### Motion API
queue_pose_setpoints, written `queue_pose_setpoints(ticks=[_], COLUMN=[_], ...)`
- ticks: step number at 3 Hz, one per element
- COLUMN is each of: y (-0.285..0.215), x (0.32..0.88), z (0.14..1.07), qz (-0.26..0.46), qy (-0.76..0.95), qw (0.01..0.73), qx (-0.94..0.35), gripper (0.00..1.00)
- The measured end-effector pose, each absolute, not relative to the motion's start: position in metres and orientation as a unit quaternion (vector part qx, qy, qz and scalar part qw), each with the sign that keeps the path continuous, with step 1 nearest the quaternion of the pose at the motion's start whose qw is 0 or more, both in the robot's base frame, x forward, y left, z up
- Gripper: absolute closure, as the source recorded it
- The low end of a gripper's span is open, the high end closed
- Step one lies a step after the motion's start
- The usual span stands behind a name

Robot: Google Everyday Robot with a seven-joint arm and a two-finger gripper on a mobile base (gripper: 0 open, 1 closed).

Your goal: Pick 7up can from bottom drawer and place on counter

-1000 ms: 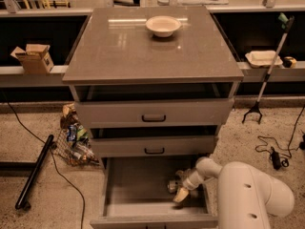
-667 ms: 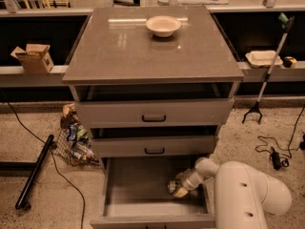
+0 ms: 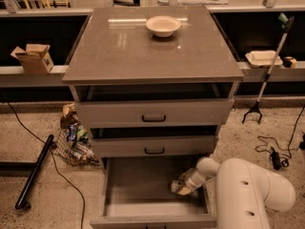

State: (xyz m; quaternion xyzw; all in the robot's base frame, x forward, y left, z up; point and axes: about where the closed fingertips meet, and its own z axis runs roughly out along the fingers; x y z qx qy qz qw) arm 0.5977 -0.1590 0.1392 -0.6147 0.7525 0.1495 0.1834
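Observation:
The bottom drawer point(image 3: 138, 185) is pulled open at the foot of the cabinet, with a flat gray floor. The 7up can point(image 3: 178, 188) lies at the drawer's right side, pale with green marks, partly covered by my gripper. My gripper point(image 3: 183, 185) reaches down into the drawer from the right, at the end of the white arm point(image 3: 248, 190), right at the can. The counter point(image 3: 147, 44) is the glossy gray-brown top of the cabinet, far above the gripper.
A cream bowl point(image 3: 163, 26) sits at the back of the counter. Two partly open drawers point(image 3: 153, 112) are above the open drawer. A cardboard box point(image 3: 34, 57) rests on the left ledge, a bag of litter point(image 3: 74, 140) and a black pole point(image 3: 34, 171) on the floor left, a grabber tool point(image 3: 267, 75) right.
The gripper and arm have shifted slightly rightward and inward in the drawer, closing in on the can. The can has shifted slightly to the right.

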Motion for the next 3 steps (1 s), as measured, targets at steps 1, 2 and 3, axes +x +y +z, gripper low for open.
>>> queue_pose_setpoints(ticks=[1,2,3], y=[-0.170,-0.193,-0.193], x=[0.597,0.593,0.593], z=[0.166,0.220,0.220], qz=[0.152,0.152,0.152], qy=[0.745,0.735,0.735], qw=[0.206,0.232,0.232], qx=[-0.616,-0.618,-0.618], gripper=[1.00,1.00,1.00])
